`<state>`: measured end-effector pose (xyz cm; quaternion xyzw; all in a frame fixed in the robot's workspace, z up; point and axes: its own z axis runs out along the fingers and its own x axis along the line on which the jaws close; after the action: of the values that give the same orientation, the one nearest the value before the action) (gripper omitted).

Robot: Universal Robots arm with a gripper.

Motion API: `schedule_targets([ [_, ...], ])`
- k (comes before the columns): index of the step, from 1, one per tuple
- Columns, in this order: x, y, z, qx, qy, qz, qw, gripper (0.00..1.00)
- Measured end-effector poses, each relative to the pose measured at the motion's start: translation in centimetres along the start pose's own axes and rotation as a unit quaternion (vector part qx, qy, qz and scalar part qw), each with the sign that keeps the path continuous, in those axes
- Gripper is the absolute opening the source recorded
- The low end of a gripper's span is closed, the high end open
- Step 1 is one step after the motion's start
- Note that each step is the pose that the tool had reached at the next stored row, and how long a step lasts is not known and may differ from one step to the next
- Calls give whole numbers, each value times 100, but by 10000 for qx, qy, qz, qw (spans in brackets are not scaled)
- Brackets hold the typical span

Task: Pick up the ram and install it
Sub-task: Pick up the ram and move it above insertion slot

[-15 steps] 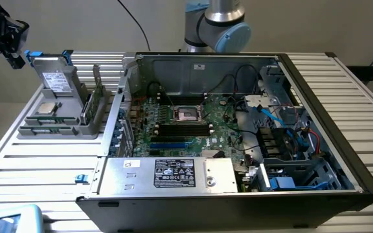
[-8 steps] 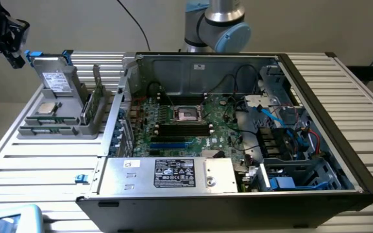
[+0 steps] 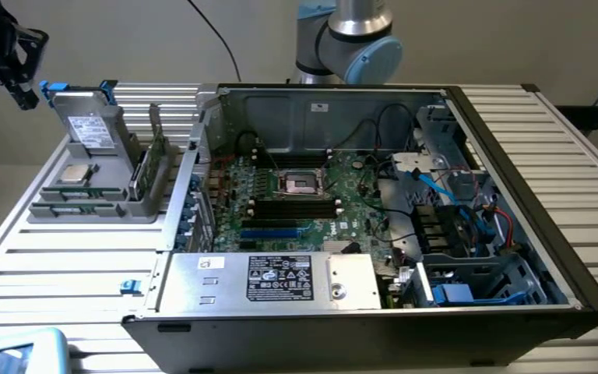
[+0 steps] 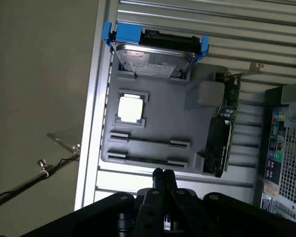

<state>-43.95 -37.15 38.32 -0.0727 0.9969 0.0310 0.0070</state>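
With fingers pressed together and empty, the gripper [image 4: 163,173] hangs well apart from the ram [image 4: 147,159] standing in the grey tray's [image 4: 163,113] near slot, so a clean pick needs them spread and squared across the stick

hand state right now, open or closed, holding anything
Hand: closed, fingertips together, holding nothing.

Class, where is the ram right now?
On the exterior view's left, the ram stands edgewise in a slot of the grey tray, near the CPU, outside the case.
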Motion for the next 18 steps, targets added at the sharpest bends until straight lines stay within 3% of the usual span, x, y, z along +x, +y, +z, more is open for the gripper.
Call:
schedule_targets([
  [5,0,0,0,-8,27,-449,9990,11],
  [9,0,0,0,-15,49,-813,9967,11],
  [14,0,0,0,-23,77,-1264,9919,11],
  [18,0,0,0,-30,99,-1625,9867,11],
])
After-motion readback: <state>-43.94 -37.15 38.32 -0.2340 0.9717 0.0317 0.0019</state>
